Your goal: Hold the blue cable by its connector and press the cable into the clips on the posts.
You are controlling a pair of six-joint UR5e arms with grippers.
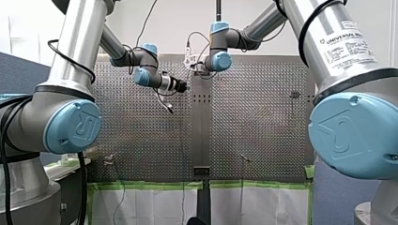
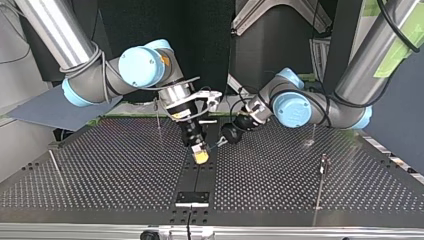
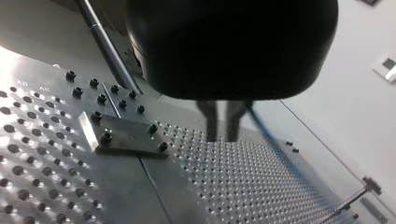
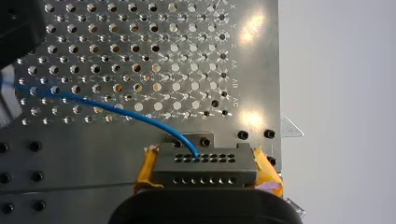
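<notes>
My right gripper (image 4: 205,173) is shut with its yellow pads (image 4: 148,169) on the black connector (image 4: 205,164), low over the table's centre strip. The blue cable (image 4: 107,106) leaves the connector and curves across the holes toward the black body of my left gripper (image 4: 14,28). In the top view my right gripper (image 2: 201,156) hangs over the centre and my left gripper (image 2: 223,141) is just beside it. In the left wrist view my left gripper (image 3: 222,122) shows a narrow gap between its two fingers, and the blurred blue cable (image 3: 285,158) runs past beside one finger.
Thin posts stand on the perforated table: one (image 2: 323,167) at the top view's right, one (image 2: 158,114) behind my right gripper, one (image 2: 54,165) at the left. A bolted plate (image 3: 126,135) lies ahead of my left gripper. A clipped post (image 3: 369,184) stands farther off.
</notes>
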